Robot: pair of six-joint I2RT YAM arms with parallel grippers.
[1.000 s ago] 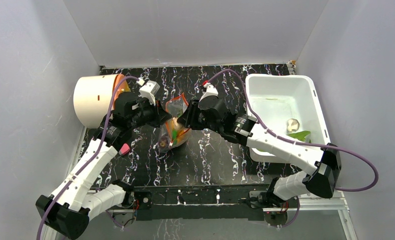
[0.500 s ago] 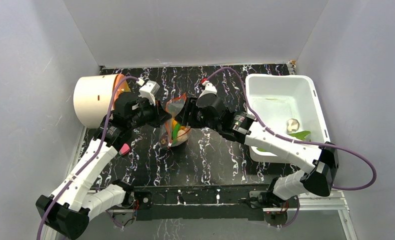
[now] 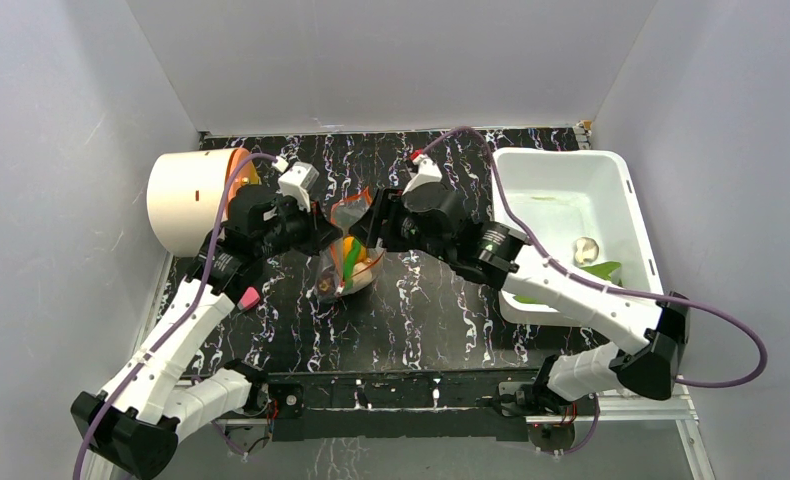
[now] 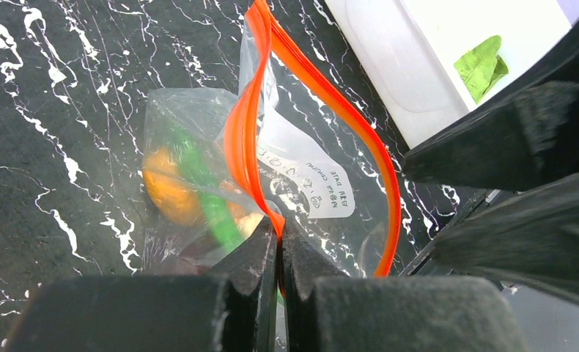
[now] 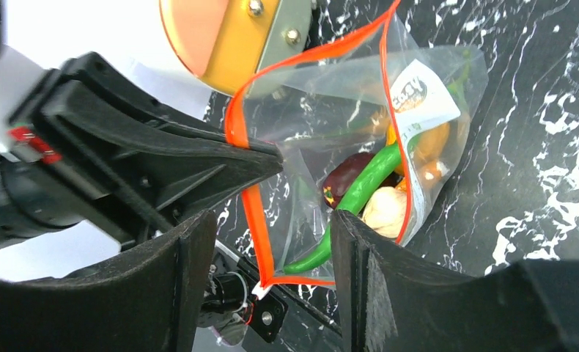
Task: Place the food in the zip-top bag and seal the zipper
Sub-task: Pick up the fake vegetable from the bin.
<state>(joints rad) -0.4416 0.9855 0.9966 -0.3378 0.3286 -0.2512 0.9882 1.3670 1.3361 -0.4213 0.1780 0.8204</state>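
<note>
Top view, clock face centred on the table (image 3: 411, 320), 12 o'clock at the far wall. The top is black and marbled, with grey walls close on three sides; a band of bare top shows at 6 o'clock between the bag and my arm bases.

White bin (image 3: 551, 165) at 2 to 3 o'clock; my right forearm overlaps its near-left corner in this view; a whitish piece (image 3: 584, 247) and a green leaf (image 3: 599, 270) lie inside.

Cream cylinder (image 3: 181, 200) on its side at 10 o'clock, orange rim turned toward centre, just behind my left wrist.

Zip-top bag (image 3: 349, 262) near centre, a little toward 11 o'clock, between my two tools; bottom on the table, mouth raised.

Zipper (image 4: 240, 139) gapes; its two orange-red strips bow apart into a loop and meet at the ends, away from my pinch.

Left gripper (image 4: 279, 235) pressed together on the zipper at the bag's 9 o'clock side; the white label (image 4: 323, 194) lies just past the fingertips.

Right gripper (image 5: 270, 220) spread wide at the 3 o'clock side; one zipper strip runs through the gap, apart from the left finger; whether anything touches the right finger I cannot tell.

Inside the bag, crowded into the lower part:
- orange fruit (image 5: 429, 143)
- maroon round one (image 5: 343, 176)
- green pepper (image 5: 360, 187), lying diagonally with one tip toward the mouth
- garlic-like piece (image 5: 385, 213), just beside the pepper
</note>
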